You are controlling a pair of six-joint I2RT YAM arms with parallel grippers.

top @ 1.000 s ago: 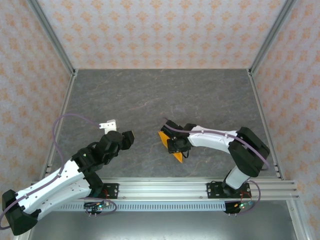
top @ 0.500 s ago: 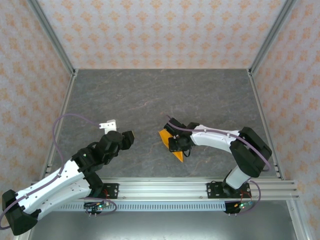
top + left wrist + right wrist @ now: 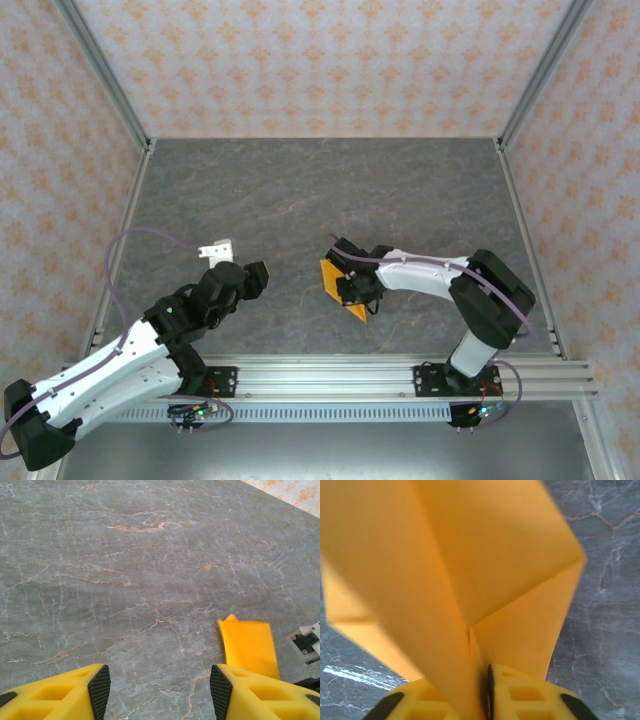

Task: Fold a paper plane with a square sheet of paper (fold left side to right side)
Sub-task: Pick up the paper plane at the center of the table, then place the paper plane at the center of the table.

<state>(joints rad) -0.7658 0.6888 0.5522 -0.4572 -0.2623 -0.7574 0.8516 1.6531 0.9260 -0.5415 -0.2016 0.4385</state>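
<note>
Paper: the orange paper (image 3: 333, 277) is near the middle of the table (image 3: 300, 190), just in front of my right arm. It is already narrowed to a pointed shape.
Right gripper: my right gripper (image 3: 486, 677) is closed on one edge of the orange paper. In the wrist view the sheet comes out from between my two yellow fingers (image 3: 520, 695) in two panels that meet at a crease.
Left gripper: my left gripper (image 3: 160, 692) hangs over bare table, well apart from the paper. Its jaws are parted and nothing is between them.
Step in hand: I judge that I am taking the left side of the paper to bring it over onto the right side.
How to do it well: I should hold the edge firmly but not crush it. I should carry it in a low arc across the centre crease, so that the rest of the paper does not slide on the smooth table.
Alignment: the two edges should meet exactly before I press. Otherwise the plane becomes crooked.
Help from left: my left gripper could come down on the far part of the paper and pin it.
Risk: thin paper can slip out of my fingers or bend at a wrong place if I pull too quickly.
</note>
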